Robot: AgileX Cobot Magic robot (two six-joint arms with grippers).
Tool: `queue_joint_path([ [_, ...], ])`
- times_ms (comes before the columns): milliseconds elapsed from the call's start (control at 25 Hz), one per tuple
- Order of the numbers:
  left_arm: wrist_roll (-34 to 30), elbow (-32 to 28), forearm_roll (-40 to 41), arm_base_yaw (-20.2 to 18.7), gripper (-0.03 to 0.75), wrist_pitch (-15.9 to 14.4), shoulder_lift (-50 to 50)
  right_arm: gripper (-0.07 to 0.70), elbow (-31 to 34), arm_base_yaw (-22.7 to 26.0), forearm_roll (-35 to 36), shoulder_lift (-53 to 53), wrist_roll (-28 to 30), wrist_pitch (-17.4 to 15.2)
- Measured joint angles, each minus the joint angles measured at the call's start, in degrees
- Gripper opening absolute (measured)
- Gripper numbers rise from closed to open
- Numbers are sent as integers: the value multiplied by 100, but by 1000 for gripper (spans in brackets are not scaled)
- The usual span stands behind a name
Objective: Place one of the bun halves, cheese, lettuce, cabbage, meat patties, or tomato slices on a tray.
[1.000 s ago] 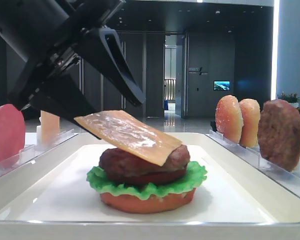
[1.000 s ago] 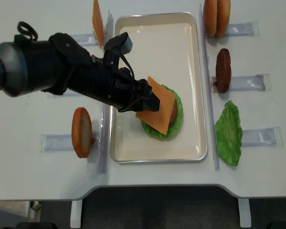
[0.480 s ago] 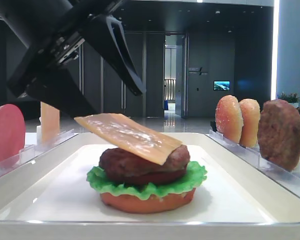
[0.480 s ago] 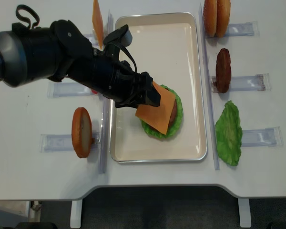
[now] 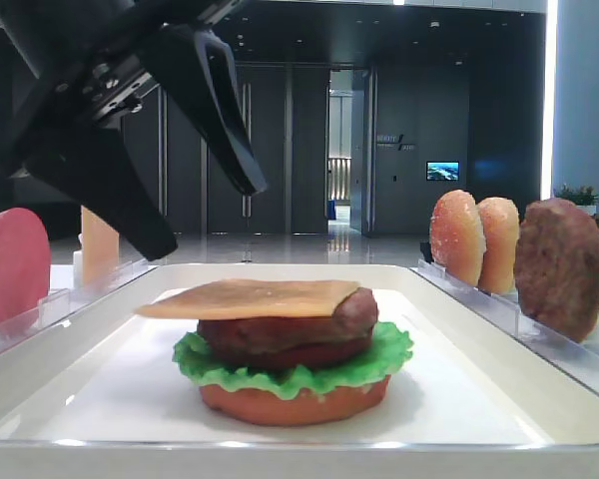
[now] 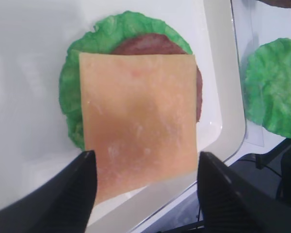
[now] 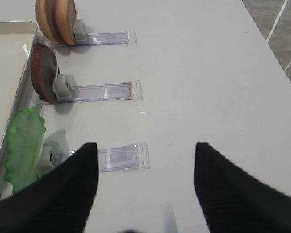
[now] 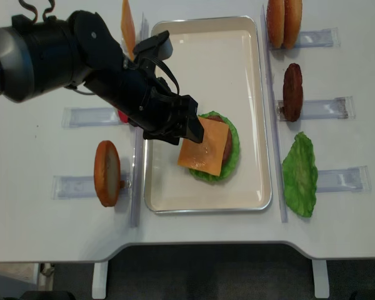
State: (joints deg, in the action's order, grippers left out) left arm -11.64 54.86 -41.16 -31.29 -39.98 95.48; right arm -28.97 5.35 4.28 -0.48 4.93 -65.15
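Left gripper (image 6: 143, 191), jaws spread, empty, I hover above cheese (image 6: 138, 121) lying flat, capping patty (image 5: 280, 329) on tray (image 8: 250, 94).

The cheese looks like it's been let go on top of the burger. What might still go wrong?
The cheese overhangs the patty on one side, so it might tip or slide off. The left gripper, fingers open, hangs just above that overhanging edge; pulling away carelessly could clip it and shift the stack on the tray.
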Motion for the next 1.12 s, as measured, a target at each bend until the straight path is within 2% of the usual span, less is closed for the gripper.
queue_joint_path([
  [200, 294, 170, 345, 0, 496, -161, 0, 416, 0, 0, 0, 0, 0, 0],
  [480, 911, 692, 1286, 0, 496, -771, -8, 416, 0, 0, 0, 0, 0, 0],
  [600, 1351, 1007, 1868, 0, 496, -1134, -69, 416, 0, 0, 0, 0, 0, 0],
  [960, 2173, 1897, 3214, 0, 496, -2806, -89, 416, 0, 0, 0, 0, 0, 0],
  [1120, 2325, 2099, 3446, 0, 496, -2960, -155, 416, 0, 0, 0, 0, 0, 0],
])
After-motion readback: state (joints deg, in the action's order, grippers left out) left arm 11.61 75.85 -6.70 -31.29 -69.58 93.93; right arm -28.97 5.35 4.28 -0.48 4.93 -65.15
